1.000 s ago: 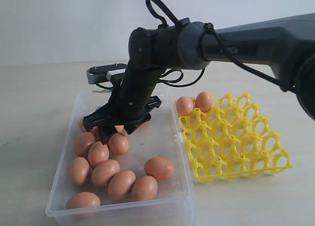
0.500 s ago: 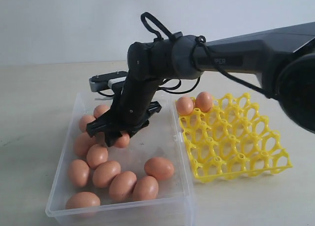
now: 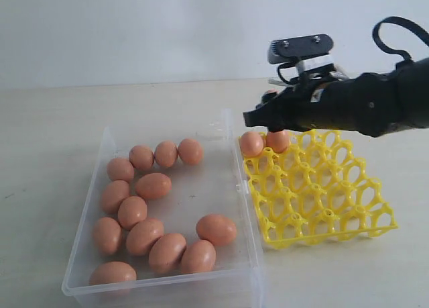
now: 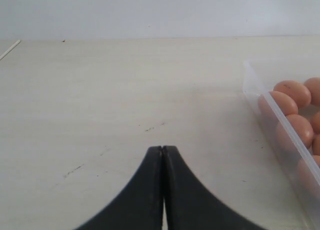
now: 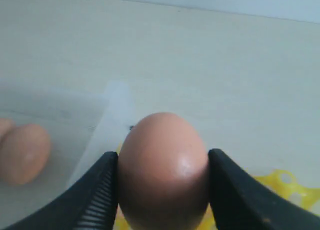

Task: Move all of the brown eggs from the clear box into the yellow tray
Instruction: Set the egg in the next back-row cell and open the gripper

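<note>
right gripper (image 5: 162,190), clamped on a brown egg (image 5: 162,155), hangs over the yellow tray (image 3: 322,187) toward the table's (image 3: 53,133) far edge, seemingly to seat it; left gripper (image 4: 163,155) pinched shut.

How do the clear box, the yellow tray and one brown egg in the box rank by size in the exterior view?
1. clear box
2. yellow tray
3. brown egg
The box reaches nearer the camera, so its lead may be overstated.
</note>
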Available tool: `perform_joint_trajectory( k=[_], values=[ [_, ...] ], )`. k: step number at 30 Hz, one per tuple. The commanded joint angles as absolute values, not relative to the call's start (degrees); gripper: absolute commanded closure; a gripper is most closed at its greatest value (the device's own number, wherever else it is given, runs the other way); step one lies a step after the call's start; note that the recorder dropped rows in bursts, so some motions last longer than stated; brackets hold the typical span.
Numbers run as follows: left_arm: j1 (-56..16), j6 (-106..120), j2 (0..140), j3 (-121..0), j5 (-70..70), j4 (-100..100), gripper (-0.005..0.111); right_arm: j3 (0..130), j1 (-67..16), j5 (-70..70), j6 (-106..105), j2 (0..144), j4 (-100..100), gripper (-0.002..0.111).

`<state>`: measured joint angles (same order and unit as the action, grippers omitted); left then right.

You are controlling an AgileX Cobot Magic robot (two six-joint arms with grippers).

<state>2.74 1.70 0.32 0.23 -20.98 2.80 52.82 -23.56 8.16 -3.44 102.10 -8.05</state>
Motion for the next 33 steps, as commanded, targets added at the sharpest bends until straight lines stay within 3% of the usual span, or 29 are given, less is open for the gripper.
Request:
perform_joint_trajectory(
  k=[1, 19, 22, 28, 33],
  values=[
    [2.24, 1.71, 0.0, 0.0, -20.27, 3.11, 0.107, 49.62, -18.82, 14.18, -3.3, 102.28, -6.65, 0.108],
    [2.24, 1.71, 0.0, 0.0, -20.27, 3.11, 0.107, 49.58, -14.54, 19.43, -2.99, 111.71, -6.57, 0.108],
    [2.24, 1.71, 0.0, 0.0, -20.27, 3.11, 0.107, 49.58, -14.54, 19.65, -2.99, 111.93, -6.43, 0.097],
    [2.24, 1.71, 0.0, 0.0, -20.27, 3.11, 0.107, 49.58, -14.54, 19.65, -2.99, 111.93, -6.43, 0.054],
    [2.24, 1.71, 0.0, 0.0, -20.27, 3.11, 0.107, 49.58, -14.54, 19.42, -2.99, 110.71, -5.43, 0.049]
  ],
)
